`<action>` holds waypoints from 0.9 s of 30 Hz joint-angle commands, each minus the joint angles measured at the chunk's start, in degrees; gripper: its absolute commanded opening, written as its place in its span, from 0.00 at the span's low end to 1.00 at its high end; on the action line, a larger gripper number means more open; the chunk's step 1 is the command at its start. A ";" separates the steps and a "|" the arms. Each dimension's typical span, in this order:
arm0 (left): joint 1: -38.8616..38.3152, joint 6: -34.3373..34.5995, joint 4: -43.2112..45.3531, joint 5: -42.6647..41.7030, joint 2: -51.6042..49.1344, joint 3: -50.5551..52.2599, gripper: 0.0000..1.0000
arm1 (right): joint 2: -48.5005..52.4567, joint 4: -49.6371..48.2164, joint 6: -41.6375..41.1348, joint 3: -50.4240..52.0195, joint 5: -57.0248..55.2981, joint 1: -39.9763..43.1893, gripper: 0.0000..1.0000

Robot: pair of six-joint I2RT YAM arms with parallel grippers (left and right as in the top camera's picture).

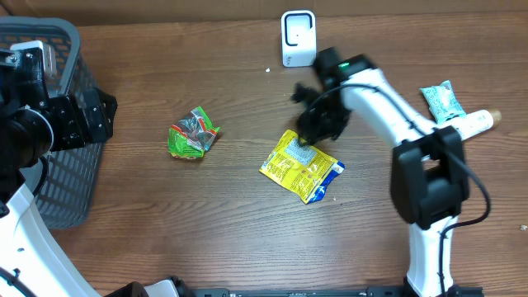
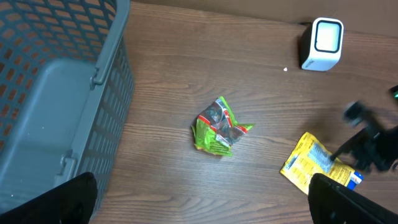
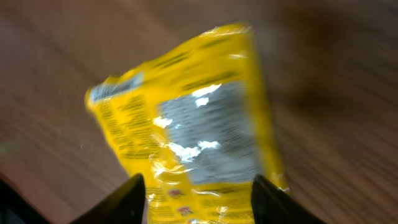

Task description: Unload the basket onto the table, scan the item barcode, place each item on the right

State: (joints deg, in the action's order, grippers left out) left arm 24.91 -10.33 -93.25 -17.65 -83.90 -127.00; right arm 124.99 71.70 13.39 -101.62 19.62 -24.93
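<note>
A yellow snack packet [image 1: 301,167] lies flat on the wooden table, its printed back up. My right gripper [image 1: 318,124] hovers over its upper edge. In the right wrist view the packet [image 3: 186,137] fills the frame, blurred, and the right gripper [image 3: 199,202] is open with its fingers apart above the packet, holding nothing. The white barcode scanner [image 1: 298,37] stands upright at the table's far edge, behind the right gripper. My left gripper [image 2: 202,202] is wide open and empty, high over the table beside the basket. The left wrist view also shows the packet [image 2: 320,165] and scanner [image 2: 323,43].
A crumpled green packet [image 1: 192,134] lies left of centre. A grey mesh basket [image 1: 62,37] stands at the far left by the left arm. A teal packet [image 1: 443,101] and a white tube [image 1: 472,124] lie at the right edge.
</note>
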 commanded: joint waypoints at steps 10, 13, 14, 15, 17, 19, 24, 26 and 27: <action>0.48 -0.81 0.09 -0.79 -0.09 0.15 1.00 | -0.57 -5.09 -6.16 7.72 -28.39 -15.45 0.97; 0.48 -0.81 0.09 -0.81 -0.09 0.15 1.00 | -0.57 -7.17 -6.16 10.16 -31.50 -15.63 1.00; 0.48 -0.81 0.09 -0.79 -0.09 0.15 1.00 | -0.57 -8.04 -6.16 10.97 -31.61 -15.63 1.00; 0.46 -0.81 0.09 -0.79 -0.09 0.15 1.00 | -0.57 -8.87 -6.14 11.80 -31.61 -15.61 1.00; 0.46 -0.83 0.09 -0.79 -0.09 0.15 1.00 | -0.57 -10.73 -6.08 13.73 -31.69 -15.52 1.00; 0.46 -0.81 0.09 -0.81 -0.09 0.15 1.00 | -0.57 -12.33 -6.10 15.82 -32.98 -15.47 0.99; 0.46 -0.83 0.09 -0.79 -0.09 0.15 1.00 | -0.57 -14.25 -6.12 19.04 -33.94 -15.43 0.63; 0.46 -0.81 0.09 -0.79 -0.09 0.15 1.00 | -0.57 -14.38 -6.14 19.21 -33.94 -15.30 0.41; 0.46 -0.83 0.09 -0.79 -0.09 0.15 1.00 | -0.57 -14.40 -6.14 19.21 -33.92 -15.13 0.33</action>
State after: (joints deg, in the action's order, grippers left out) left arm 24.91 -10.33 -93.25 -17.67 -83.90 -127.00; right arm 121.12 57.69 7.29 -85.62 -9.13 -40.99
